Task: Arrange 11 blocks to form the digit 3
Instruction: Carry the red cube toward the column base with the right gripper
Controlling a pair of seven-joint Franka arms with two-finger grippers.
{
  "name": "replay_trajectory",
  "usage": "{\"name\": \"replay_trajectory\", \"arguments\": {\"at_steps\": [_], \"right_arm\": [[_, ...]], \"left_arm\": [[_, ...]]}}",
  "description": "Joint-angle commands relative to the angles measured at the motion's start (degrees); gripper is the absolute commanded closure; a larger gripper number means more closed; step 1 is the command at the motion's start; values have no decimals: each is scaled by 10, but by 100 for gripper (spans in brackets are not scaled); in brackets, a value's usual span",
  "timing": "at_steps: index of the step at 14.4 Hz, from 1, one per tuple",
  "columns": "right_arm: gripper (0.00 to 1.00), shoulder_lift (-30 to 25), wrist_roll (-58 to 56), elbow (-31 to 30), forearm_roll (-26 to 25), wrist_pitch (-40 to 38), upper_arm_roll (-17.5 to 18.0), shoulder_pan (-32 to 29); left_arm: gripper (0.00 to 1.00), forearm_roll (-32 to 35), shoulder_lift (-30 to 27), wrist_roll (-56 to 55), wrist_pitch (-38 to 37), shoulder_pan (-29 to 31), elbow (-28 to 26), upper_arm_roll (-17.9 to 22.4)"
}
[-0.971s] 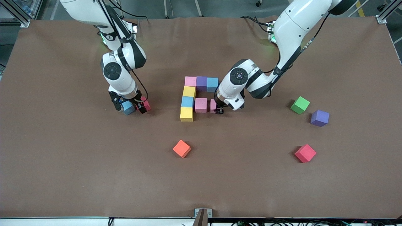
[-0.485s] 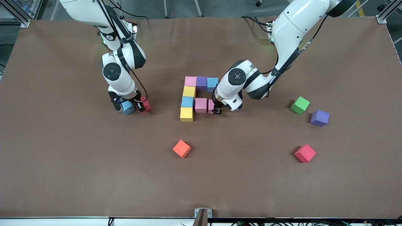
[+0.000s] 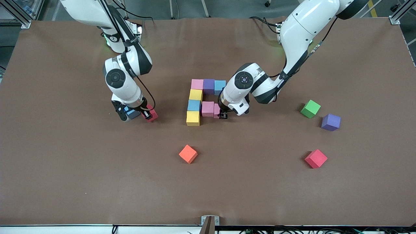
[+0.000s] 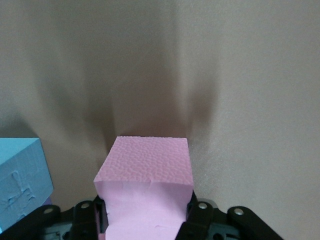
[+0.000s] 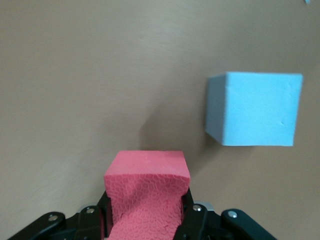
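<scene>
Gripping a pink block (image 4: 145,180), the left gripper (image 3: 222,113) presses it against the second pink block (image 3: 207,109) in the half-built digit (image 3: 199,97) mid-table. The right gripper (image 3: 148,114) pinches a red block (image 5: 147,192) just beside a loose blue block (image 5: 255,108). Scattered toward the left arm's end lie green (image 3: 310,108), purple (image 3: 331,122) and red (image 3: 316,158) blocks; an orange cube (image 3: 188,153) sits nearer the camera.

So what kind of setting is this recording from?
Likely a robotics lab bench: a table under brown covering, aluminium frame posts at its corners, cables along its edge, and loose foam cubes such as the green cube.
</scene>
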Motion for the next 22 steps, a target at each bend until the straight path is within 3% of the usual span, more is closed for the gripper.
{"name": "replay_trajectory", "arguments": {"at_steps": [1,9,13,17,18,20,21,22], "right_arm": [[99,70,-50,131,-1,-77,4,0],[100,142,-167,266,0,-82,5,34],[100,226,-306,408,0,-189,5,59],[100,250,-362,439,-5,-193,5,71],[100,256,-382,443,-5,-192,5,76],[100,265,-379,451,-1,-186,5,82],[100,271,-372,458,-1,-186,5,86],[100,277,-365,467,-1,-186,5,87]], "left_arm": [[75,11,11,4,4,-4,11,2],[71,10,13,18,4,-6,19,2],[71,10,17,19,4,-7,24,2],[67,10,18,18,4,-7,27,2],[61,10,18,18,4,-7,27,2],[38,10,20,18,4,-6,27,2],[23,10,20,18,4,-6,27,2],[0,10,20,18,3,-6,27,2]]}}
